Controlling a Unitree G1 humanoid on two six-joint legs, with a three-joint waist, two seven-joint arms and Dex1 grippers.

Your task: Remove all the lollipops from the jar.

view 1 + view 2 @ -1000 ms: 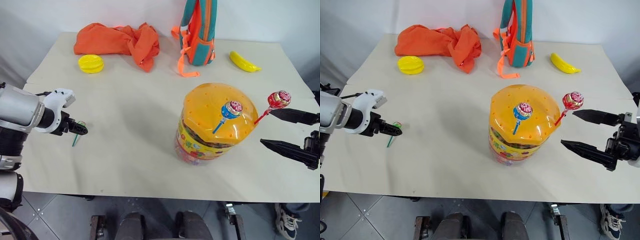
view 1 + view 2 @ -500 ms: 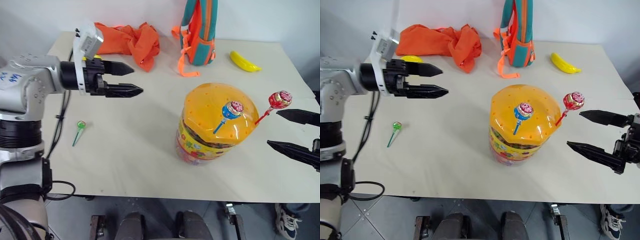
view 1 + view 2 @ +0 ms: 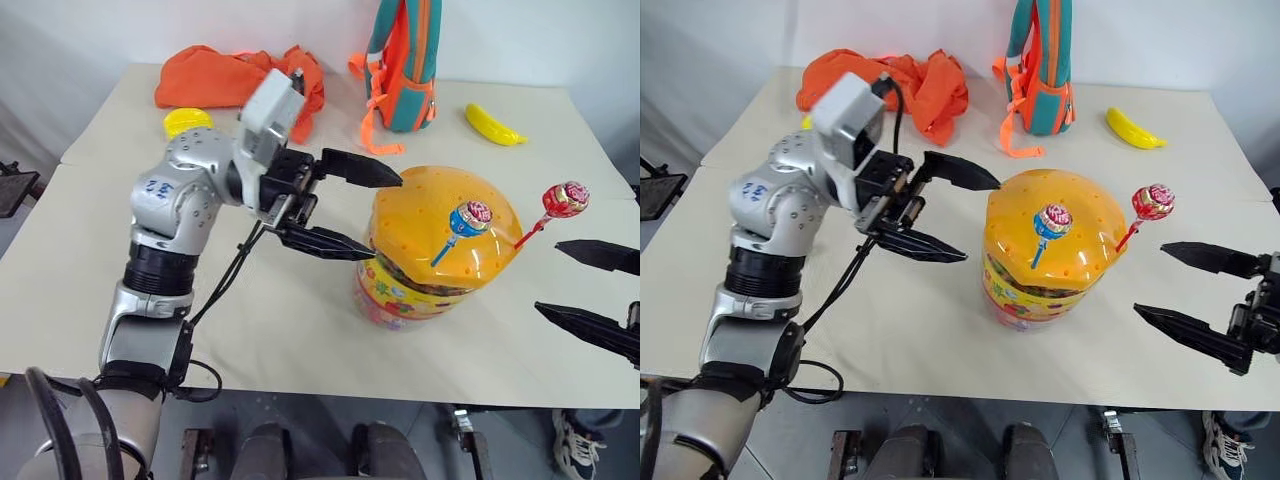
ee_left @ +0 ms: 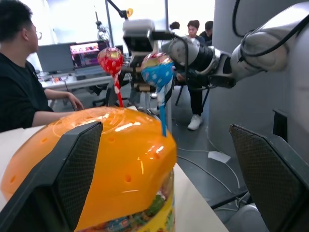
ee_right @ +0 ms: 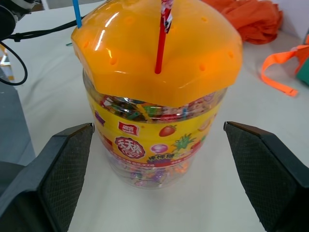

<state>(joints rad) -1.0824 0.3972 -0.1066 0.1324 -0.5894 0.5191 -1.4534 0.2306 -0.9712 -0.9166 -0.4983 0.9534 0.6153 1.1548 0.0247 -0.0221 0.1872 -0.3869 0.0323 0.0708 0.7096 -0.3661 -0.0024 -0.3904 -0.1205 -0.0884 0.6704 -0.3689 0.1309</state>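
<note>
Black, tapered fingers of the left gripper [image 3: 345, 212] gape wide beside the jar [image 3: 435, 250] at frame centre-right; the right gripper [image 3: 595, 290], lower right, is equally spread. Two lollipops [image 3: 470, 216] stand in the glossy, hole-dotted orange lid. The left wrist view adds a seated person [image 4: 21, 82].

Yellow star fruit [image 3: 185, 121] upper left, partly hidden behind left arm. Backpack [image 3: 403, 60] top cut by upper frame edge. Right gripper [image 3: 594, 290] at right edge, wrist cut off; only fingers [image 3: 590, 329] seen. Jar [image 3: 430, 250] contents too small to tell apart. In right wrist view red-stick lollipop [image 5: 164, 29] head cut by top edge; blue stick [image 5: 76, 12] too.
</note>
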